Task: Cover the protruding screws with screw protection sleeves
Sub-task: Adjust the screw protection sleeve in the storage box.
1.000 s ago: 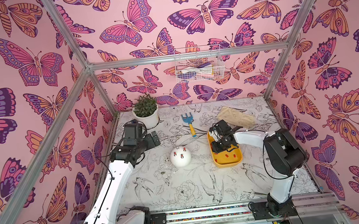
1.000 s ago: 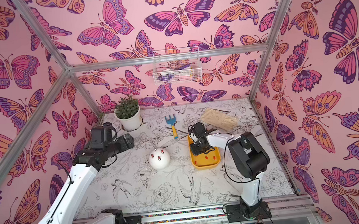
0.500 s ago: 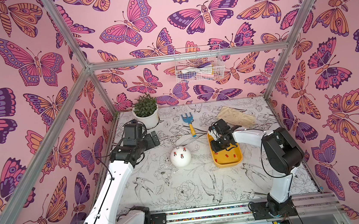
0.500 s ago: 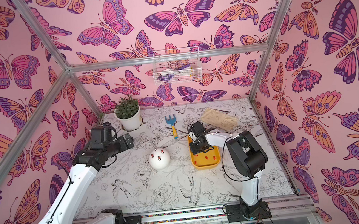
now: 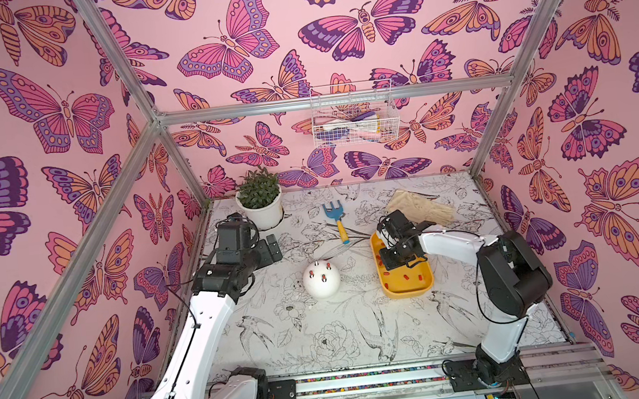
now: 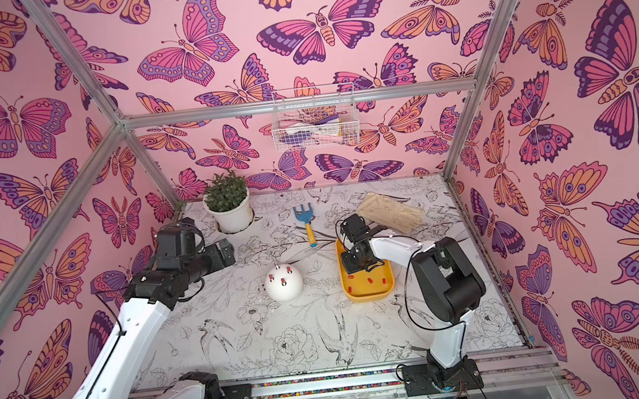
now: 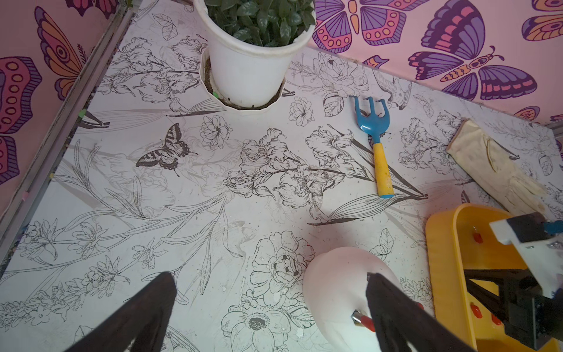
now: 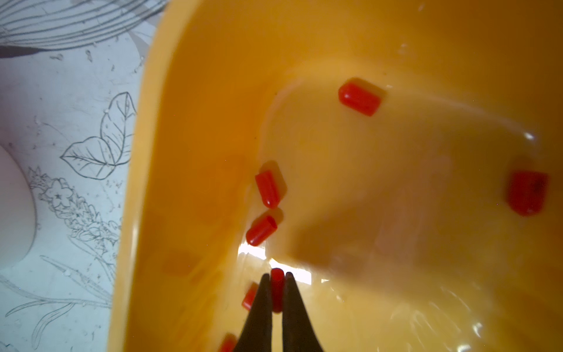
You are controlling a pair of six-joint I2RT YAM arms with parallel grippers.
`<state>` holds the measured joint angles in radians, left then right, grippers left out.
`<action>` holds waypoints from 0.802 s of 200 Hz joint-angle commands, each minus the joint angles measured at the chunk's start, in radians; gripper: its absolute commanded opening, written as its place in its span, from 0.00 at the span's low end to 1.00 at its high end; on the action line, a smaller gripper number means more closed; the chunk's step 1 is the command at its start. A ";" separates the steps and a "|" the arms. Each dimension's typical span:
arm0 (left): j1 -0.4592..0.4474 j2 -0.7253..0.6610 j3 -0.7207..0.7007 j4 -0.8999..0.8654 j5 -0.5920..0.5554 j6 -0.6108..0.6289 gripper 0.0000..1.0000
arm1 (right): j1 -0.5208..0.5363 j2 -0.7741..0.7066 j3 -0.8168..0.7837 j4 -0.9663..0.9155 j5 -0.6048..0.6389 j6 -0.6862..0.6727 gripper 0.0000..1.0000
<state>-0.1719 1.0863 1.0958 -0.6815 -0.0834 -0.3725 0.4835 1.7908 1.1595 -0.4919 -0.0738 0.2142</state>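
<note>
The right gripper (image 8: 277, 274) is closed on a single red sleeve (image 8: 277, 294). Its two dark, tapered fingers (image 8: 263, 304) pinch this small, smooth, capsule-shaped cap from both sides, and the rounded end of the cap protrudes just past the fingertips. The gripper is positioned inside the yellow tray (image 8: 146, 158), a glossy moulded-plastic oblong with rounded corners and a raised rim. The remaining screw protection sleeves (image 8: 359, 97) lie loose on the tray floor, ahead of and beside the fingertips. One of them (image 8: 261, 230), close ahead, shows a hollow open end; another (image 8: 249, 297) lies just beside a finger. The left gripper (image 7: 269, 280) is fully open, with its matte black fingers (image 7: 158, 298) spread wide and nothing between them. It hovers over the table (image 7: 182, 213), a flat white surface printed with line-drawn flowers. The white dome (image 7: 335, 280), smooth and rounded, sits just beyond one open finger, which partly hides it. In both top views the dome stands between the two grippers and apart from both. The protruding screws (image 5: 323, 278) rise from the top of the dome: three carry red caps, and one thin metallic stud (image 5: 317, 263) appears uncovered. In the left wrist view, one capped screw (image 7: 362, 320) shows a grey metal base under its red cap, close to the nearer finger.
</note>
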 commanded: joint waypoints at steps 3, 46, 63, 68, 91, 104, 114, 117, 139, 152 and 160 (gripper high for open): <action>-0.005 -0.008 0.016 -0.016 -0.032 0.039 1.00 | -0.012 -0.050 -0.019 -0.055 0.051 0.025 0.10; -0.005 -0.021 -0.010 0.000 -0.045 0.052 1.00 | -0.037 -0.039 -0.027 -0.078 0.077 0.036 0.10; -0.002 -0.026 -0.019 0.006 -0.048 0.053 1.00 | -0.051 -0.021 -0.028 -0.081 0.078 0.039 0.10; -0.002 -0.028 -0.022 0.009 -0.049 0.053 1.00 | -0.055 -0.016 -0.029 -0.079 0.077 0.039 0.10; 0.001 -0.028 -0.032 0.017 -0.046 0.052 1.00 | -0.065 0.010 -0.022 -0.079 0.078 0.035 0.10; 0.002 -0.028 -0.036 0.021 -0.042 0.050 1.00 | -0.071 0.022 -0.019 -0.080 0.076 0.034 0.11; 0.003 -0.028 -0.038 0.023 -0.040 0.050 1.00 | -0.073 0.033 -0.013 -0.084 0.074 0.034 0.10; 0.003 -0.026 -0.039 0.023 -0.039 0.049 1.00 | -0.074 0.036 -0.011 -0.086 0.075 0.034 0.11; 0.006 -0.025 -0.040 0.028 -0.035 0.047 1.00 | -0.080 0.048 -0.007 -0.088 0.073 0.032 0.11; 0.008 -0.025 -0.040 0.029 -0.033 0.046 1.00 | -0.081 0.049 -0.004 -0.090 0.067 0.032 0.12; 0.008 -0.025 -0.042 0.030 -0.031 0.046 1.00 | -0.082 0.053 -0.003 -0.093 0.065 0.033 0.12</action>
<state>-0.1703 1.0683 1.0714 -0.6708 -0.1089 -0.3367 0.4118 1.8240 1.1397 -0.5472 -0.0113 0.2386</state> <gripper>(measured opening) 0.998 0.115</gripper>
